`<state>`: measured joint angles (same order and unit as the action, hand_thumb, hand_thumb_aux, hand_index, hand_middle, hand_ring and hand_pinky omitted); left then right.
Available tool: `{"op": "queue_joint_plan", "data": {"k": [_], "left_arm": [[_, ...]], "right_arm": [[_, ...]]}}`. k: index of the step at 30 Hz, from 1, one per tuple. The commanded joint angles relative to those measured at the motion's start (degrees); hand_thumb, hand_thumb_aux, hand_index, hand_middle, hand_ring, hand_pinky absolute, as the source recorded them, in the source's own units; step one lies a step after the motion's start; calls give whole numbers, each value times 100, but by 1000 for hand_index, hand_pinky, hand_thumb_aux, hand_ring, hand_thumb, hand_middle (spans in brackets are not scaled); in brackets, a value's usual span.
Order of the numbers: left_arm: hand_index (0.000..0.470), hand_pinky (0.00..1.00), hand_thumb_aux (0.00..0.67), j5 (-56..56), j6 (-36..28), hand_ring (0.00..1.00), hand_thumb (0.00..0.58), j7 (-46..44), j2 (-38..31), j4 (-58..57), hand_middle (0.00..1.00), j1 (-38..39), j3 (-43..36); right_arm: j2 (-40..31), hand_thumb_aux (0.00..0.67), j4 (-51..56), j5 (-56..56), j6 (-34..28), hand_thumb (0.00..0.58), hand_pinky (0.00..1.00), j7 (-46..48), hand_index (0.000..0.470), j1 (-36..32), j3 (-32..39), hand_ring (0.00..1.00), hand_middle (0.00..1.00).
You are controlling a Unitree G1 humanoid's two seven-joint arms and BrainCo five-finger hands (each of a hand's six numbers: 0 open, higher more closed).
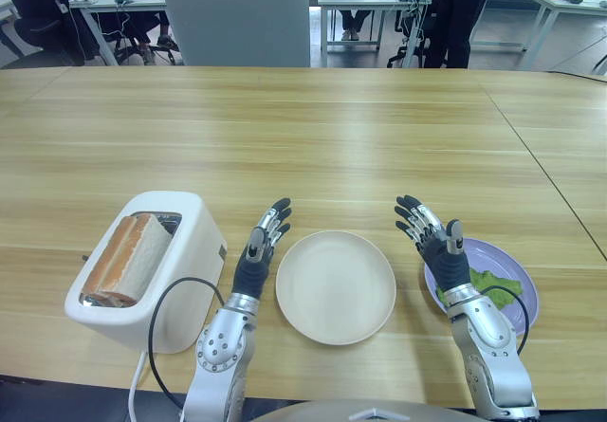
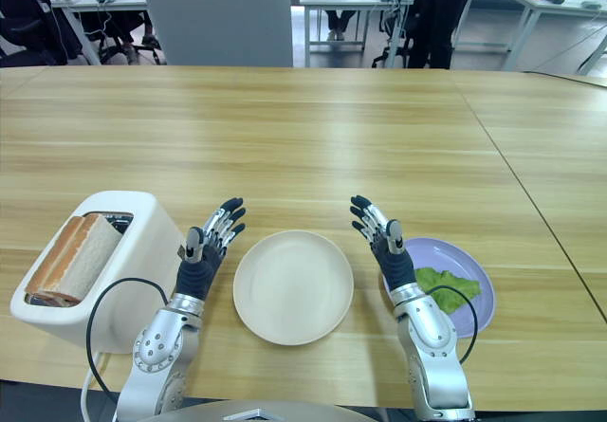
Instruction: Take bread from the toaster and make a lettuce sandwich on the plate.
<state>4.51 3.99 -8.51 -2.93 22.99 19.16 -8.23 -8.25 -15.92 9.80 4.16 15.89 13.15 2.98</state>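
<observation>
A white toaster point(image 1: 166, 251) stands at the near left with slices of bread point(image 1: 128, 256) sticking out of its slot. A cream plate point(image 1: 335, 285) lies bare in the middle. To its right a purple plate point(image 1: 522, 289) holds a green lettuce leaf point(image 1: 496, 285). My left hand point(image 1: 261, 247) hovers open between the toaster and the cream plate, fingers stretched forward. My right hand point(image 1: 434, 242) hovers open between the two plates, over the purple plate's left rim, holding nothing.
A black cable point(image 1: 166, 308) loops from my left wrist toward the table's near edge. The wide wooden table point(image 1: 303, 137) stretches away beyond the plates. Desks, chairs and people stand in the room behind.
</observation>
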Motion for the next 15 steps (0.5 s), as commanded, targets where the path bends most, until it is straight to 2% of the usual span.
{"op": "queue_joint_plan", "data": {"k": [1, 9, 11, 13, 15], "left_arm": [[0, 0, 0, 27, -62, 0, 0, -18, -15, -7, 0, 20, -9], [0, 0, 0, -3, -149, 0, 0, -29, -60, 180, 0, 29, -26], [0, 0, 0, -456, -227, 0, 0, 20, -220, 551, 0, 73, -106], [0, 0, 0, -1321, -602, 0, 0, 76, -500, 1332, 0, 116, -142], [0, 0, 0, -1761, -1190, 0, 0, 45, -782, 2173, 0, 83, 229]], "right_arm": [[6, 0, -1, -28, -17, 0, 0, -5, 0, 14, 9, 0, 0], [34, 0, -1, -48, -3, 0, 0, -25, 0, 34, 37, 0, 0], [34, 0, -31, -53, -19, 0, 0, -24, 0, 47, 54, 0, 0], [29, 0, -104, -44, -48, 0, 0, -26, 0, 83, 62, 0, 0], [45, 0, -210, -52, -42, 0, 0, -69, 0, 199, 72, 0, 0]]}}
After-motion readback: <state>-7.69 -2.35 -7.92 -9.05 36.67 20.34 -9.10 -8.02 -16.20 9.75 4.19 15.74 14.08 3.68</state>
